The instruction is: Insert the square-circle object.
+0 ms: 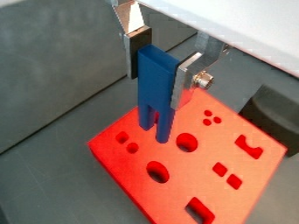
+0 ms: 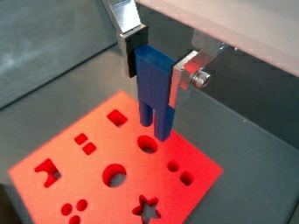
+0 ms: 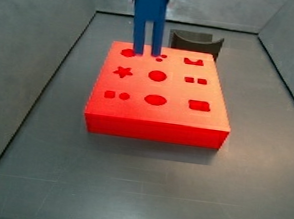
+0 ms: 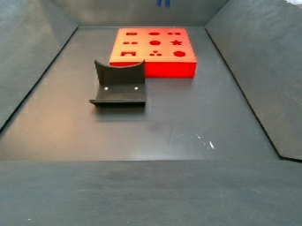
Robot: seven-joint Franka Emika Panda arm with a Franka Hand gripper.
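No legible text, label, brand, number or sign found in any view. Surfaces checked: the red block [image 3: 159,93] carries only cut shapes, no lettering; the square-circle object [image 1: 155,87] is plain blue; the gripper [image 1: 160,54], closed on that piece above the block, bears no marking; the fixture [image 4: 118,85] is unmarked.

Piece: your square-circle object [image 1: 155,86], bright blue, narrow, two parallel legs.
Pose: upright, legs down.
Place: clamped in the gripper [image 1: 159,59], leg tips well above holes.
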